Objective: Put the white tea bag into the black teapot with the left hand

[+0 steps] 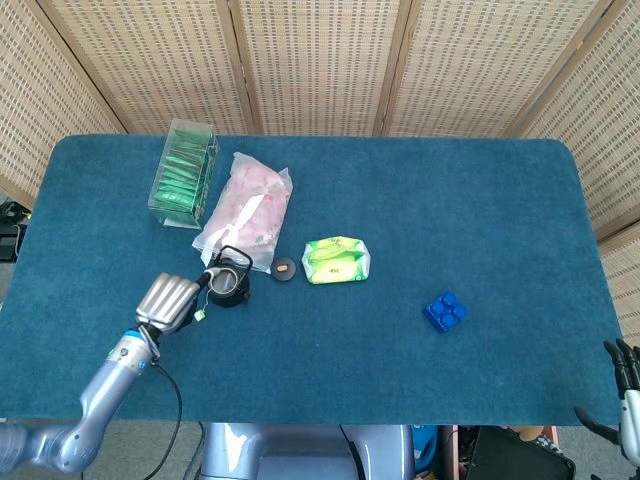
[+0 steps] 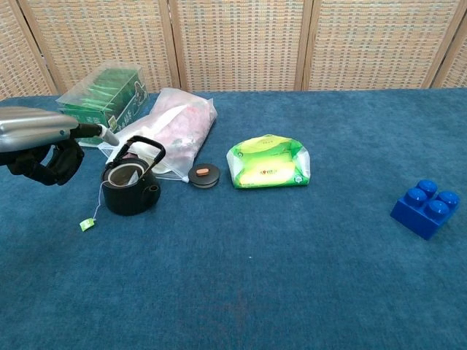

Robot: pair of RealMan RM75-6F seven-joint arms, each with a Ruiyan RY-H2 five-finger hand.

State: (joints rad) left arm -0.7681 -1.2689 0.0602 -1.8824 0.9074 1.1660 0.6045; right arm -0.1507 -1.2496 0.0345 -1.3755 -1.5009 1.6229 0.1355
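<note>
The white tea bag (image 2: 125,175) sits inside the open mouth of the black teapot (image 2: 131,188), pale against the dark rim; its string runs over the left side of the pot and down to the small green tag (image 2: 87,224), which lies on the blue table cloth (image 2: 292,262) just left of the pot's base. Left hand (image 2: 45,142) is above and to the left of the teapot, apart from it — one finger extended toward the handle, the others curled underneath, holding nothing as far as the chest view shows. In the head view the left hand (image 1: 168,300) lies just left of the pot, tag near the fingertips. Right hand (image 1: 626,385) only partly visible at the lower right edge of the head view, off the table; it is spread. Teapot lid (image 2: 204,175) rests on the cloth just right of the pot. Behind — pink plastic bag (image 2: 175,127), clear box of green packets (image 2: 102,102). Green-yellow packet (image 2: 268,162) right of the lid; blue block (image 2: 425,208) well apart, far right.
</note>
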